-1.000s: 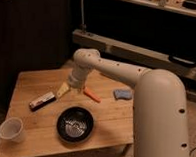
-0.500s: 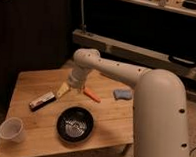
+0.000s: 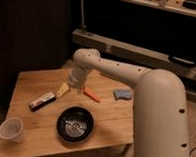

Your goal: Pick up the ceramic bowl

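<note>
The ceramic bowl (image 3: 74, 124) is round, shallow and glossy black with a pale ringed pattern inside. It sits on the wooden table (image 3: 36, 81) near the front edge, right of the middle. My white arm reaches in from the lower right, bends at the elbow and points down. The gripper (image 3: 66, 88) hangs low over the middle of the table. It is behind the bowl and a little left of it, and does not touch it. A pale yellowish shape shows at its tip.
A small white cup (image 3: 11, 129) stands at the table's front left corner. A dark bar-shaped packet (image 3: 42, 100) lies left of the gripper. An orange stick-like item (image 3: 92, 95) and a blue sponge (image 3: 123, 94) lie to the right. Dark shelving stands behind.
</note>
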Controlling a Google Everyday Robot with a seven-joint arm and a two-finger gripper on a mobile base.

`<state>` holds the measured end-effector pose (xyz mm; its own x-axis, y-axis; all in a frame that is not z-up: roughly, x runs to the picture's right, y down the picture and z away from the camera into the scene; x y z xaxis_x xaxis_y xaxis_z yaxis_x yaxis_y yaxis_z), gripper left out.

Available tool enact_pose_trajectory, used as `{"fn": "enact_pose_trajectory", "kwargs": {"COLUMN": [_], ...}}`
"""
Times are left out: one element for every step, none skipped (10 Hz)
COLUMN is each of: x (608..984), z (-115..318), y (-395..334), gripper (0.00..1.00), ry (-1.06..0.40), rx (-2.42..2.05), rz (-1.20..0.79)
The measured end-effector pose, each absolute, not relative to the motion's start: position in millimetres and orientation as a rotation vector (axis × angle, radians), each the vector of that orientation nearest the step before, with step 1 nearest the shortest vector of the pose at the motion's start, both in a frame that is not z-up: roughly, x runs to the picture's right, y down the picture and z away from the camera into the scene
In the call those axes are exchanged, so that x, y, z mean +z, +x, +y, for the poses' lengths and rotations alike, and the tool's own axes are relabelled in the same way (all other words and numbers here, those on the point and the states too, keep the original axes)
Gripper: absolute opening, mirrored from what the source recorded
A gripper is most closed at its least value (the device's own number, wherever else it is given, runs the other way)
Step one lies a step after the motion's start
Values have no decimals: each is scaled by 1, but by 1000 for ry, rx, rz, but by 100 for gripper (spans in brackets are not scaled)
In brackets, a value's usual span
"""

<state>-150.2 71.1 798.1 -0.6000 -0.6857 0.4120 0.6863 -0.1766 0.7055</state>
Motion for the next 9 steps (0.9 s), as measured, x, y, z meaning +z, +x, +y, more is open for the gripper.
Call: {"fn": "enact_pose_trajectory", "kwargs": {"x": [798,798,798,798,798,798,798,798,798], "z": [71,71,71,71,71,71,71,71,71], "y": [-150,-150,-150,-150,-150,-150,-150,-150,-149], "gripper": [80,80,80,80,80,80,80,80,80], "ry": [-1,-1,-1,-1,-1,-1,-1,-2,-4], "rx": [-1899,-1899,-1899,-1899,-1899,-1899,-1899,-1900,-1898], "rz": [-1139,-1139,-1139,-1139,-1139,-1139,-1139,-1137,-1128]}}
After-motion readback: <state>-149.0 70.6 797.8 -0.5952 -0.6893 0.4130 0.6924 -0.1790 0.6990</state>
